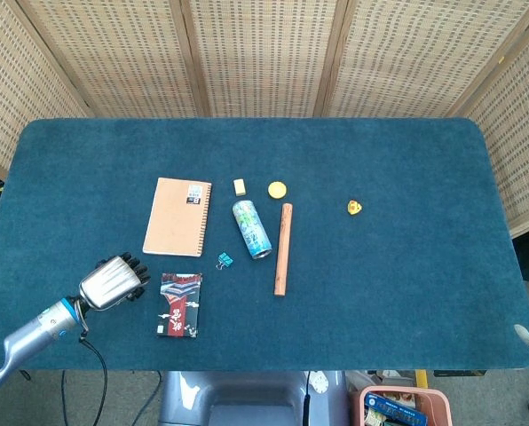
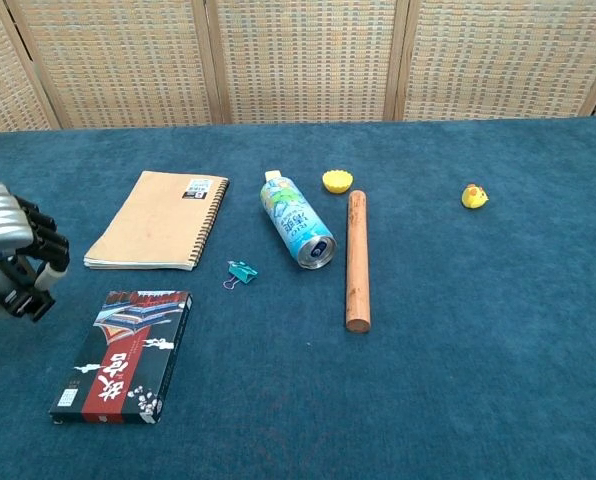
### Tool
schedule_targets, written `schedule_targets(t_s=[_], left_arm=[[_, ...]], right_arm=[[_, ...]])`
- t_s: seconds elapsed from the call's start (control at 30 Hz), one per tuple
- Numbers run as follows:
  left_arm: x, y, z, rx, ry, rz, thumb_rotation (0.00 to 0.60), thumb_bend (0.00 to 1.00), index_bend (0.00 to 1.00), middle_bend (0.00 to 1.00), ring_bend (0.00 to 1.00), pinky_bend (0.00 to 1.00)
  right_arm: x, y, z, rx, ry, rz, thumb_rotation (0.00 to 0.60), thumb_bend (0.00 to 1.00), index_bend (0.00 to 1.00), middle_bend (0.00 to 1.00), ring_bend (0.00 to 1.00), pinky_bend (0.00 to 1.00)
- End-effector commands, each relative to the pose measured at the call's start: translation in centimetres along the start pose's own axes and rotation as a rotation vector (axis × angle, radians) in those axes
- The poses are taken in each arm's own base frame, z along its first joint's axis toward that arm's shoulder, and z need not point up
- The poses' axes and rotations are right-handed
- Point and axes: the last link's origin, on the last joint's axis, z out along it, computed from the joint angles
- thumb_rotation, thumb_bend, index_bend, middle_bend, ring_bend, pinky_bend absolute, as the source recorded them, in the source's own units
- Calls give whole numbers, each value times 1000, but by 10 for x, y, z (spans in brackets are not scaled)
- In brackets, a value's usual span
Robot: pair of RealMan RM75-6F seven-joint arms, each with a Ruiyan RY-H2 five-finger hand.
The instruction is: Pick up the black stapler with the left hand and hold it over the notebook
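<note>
My left hand (image 1: 114, 282) hangs near the table's front left corner, its fingers curled around the black stapler (image 2: 20, 298). In the chest view the stapler's dark end sticks out below the fingers (image 2: 40, 240), off the blue cloth. From the head camera the hand covers the stapler almost wholly. The tan spiral notebook (image 1: 177, 216) lies flat farther back and to the right of the hand; the chest view has the notebook (image 2: 158, 220) right of the hand (image 2: 8, 250). The hand is beside it, not above it. Only a fingertip of the right hand shows, at the right edge of the head view.
A red and black box (image 1: 178, 304) lies just right of the hand. Beyond it are a teal binder clip (image 1: 224, 260), a lying drink can (image 1: 251, 228), a wooden rod (image 1: 283, 248), a yellow cap (image 1: 277, 189), a small eraser (image 1: 240, 186) and a yellow duck (image 1: 354, 208).
</note>
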Motion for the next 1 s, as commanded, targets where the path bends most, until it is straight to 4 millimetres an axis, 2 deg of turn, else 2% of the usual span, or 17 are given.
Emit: schedule_targets(t_s=[0.03,0.17,0.33,0.6,0.9,1.0], left_arm=[[19,-22,20,22,58,81,600,478,747,541,473,513],[26,-37,39,45,56,122,600,477,747,541,473,514],[34,-54,84,91,16,133,600,477,747,541,473,514],[25,-51,129,69,-78,143,600,478,747,541,473,514],[18,-43,157,58,-98,115,600,478,747,535,473,513],[14,-41,160,50,-112,115,600,478,704,485,473,496]], right_arm=[[-1,0,1,-6,0,-15,600,0,0,0,0,0],[-3,-2,1,-5,-5,-22,600,0,0,0,0,0],[-6,-4,7,4,-20,-20,600,0,0,0,0,0],[-9,2,12,-36,-12,-41,600,0,0,0,0,0],[-12,5,15,-63,-14,-61,600,0,0,0,0,0],[-13,6,16,-72,-19,-62,600,0,0,0,0,0]])
